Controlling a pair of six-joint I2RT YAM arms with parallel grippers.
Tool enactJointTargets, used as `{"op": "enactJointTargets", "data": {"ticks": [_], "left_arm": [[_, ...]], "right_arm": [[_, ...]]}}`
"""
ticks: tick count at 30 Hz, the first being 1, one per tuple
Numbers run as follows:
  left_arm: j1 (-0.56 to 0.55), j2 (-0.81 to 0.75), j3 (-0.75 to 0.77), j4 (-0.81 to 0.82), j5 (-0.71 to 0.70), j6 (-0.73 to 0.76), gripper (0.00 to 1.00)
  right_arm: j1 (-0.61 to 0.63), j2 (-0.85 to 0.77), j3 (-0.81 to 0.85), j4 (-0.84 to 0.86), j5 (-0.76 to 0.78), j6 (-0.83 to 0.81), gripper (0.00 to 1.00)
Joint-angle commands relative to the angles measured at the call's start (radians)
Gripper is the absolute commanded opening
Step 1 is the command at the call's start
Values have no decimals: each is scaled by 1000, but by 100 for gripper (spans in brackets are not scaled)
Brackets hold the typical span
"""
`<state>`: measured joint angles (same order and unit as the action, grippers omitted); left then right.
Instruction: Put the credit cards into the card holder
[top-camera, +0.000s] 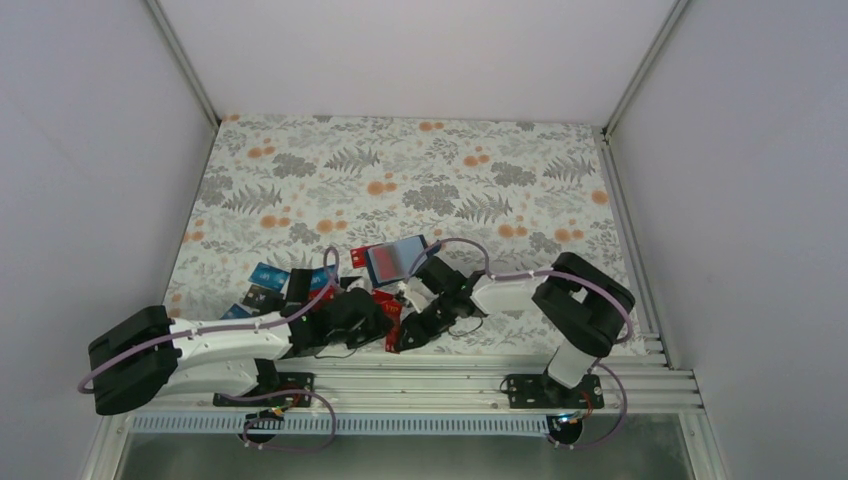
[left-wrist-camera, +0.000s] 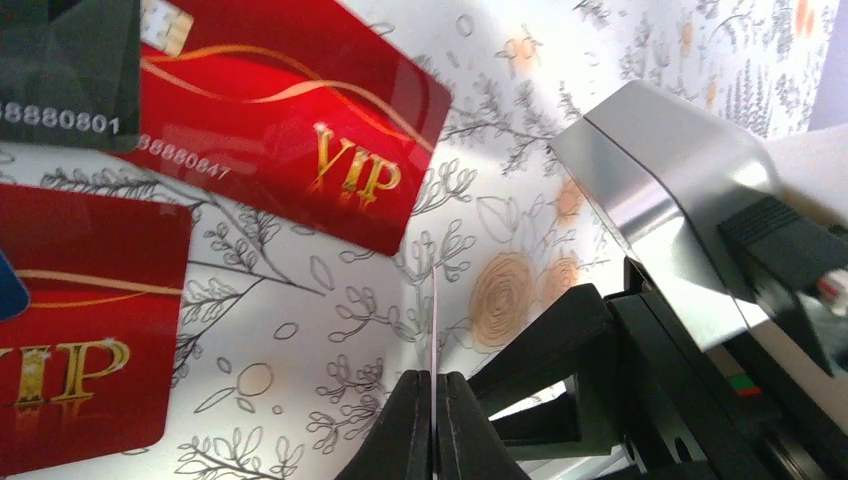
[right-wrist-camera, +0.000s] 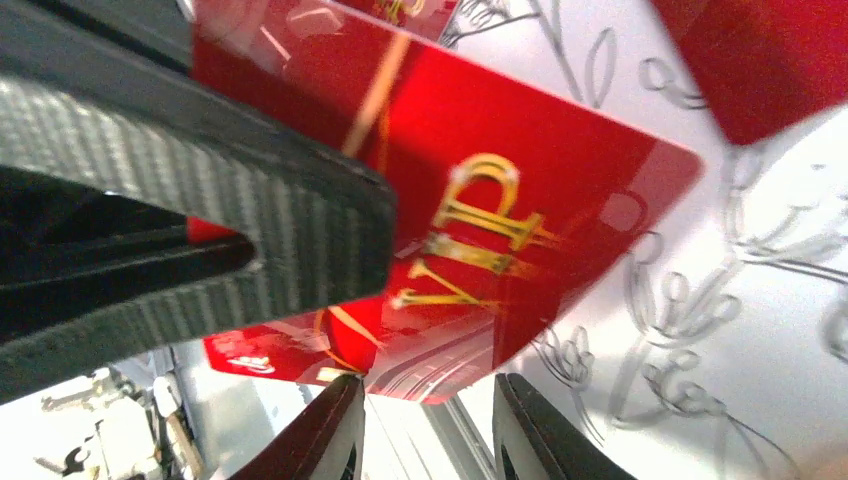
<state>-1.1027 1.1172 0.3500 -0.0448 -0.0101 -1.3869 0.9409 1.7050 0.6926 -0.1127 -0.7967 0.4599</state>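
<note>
Navy card holder (top-camera: 396, 260) lies open on the floral table (top-camera: 450, 170), red showing inside. Nearer, the left claw (left-wrist-camera: 435, 400) pinches a thin card (left-wrist-camera: 436, 300) edgewise; the right claw (right-wrist-camera: 428, 400) gapes beside a red card (right-wrist-camera: 560, 190).

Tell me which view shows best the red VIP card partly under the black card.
The left wrist view: the red VIP card is large, chip, number and letters legible. The top view shows only small red patches. The right wrist view's red card may be another.
</note>
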Motion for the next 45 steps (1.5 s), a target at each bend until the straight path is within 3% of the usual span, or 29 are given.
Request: {"op": "enactJointTargets", "data": {"ticks": [1,12,20,31,45], "left_arm": [[-7,-40,72,23,-45,10,2],[24,-79,186,-149,-169,129,2],[176,-73,291,-189,-147,310,2],[421,94,376,-101,47,449,3],[579,343,364,135,319,537,2]], "right_arm": [[-37,-90,-7,-52,102,10,35],[-323,-421,3,-182,173,-58,45],[-480,-487,22,-119,153,-24,46],[-566,-354,92,-63,124,-11,46],[-567,-103,229,20,-7,-28,41]]}}
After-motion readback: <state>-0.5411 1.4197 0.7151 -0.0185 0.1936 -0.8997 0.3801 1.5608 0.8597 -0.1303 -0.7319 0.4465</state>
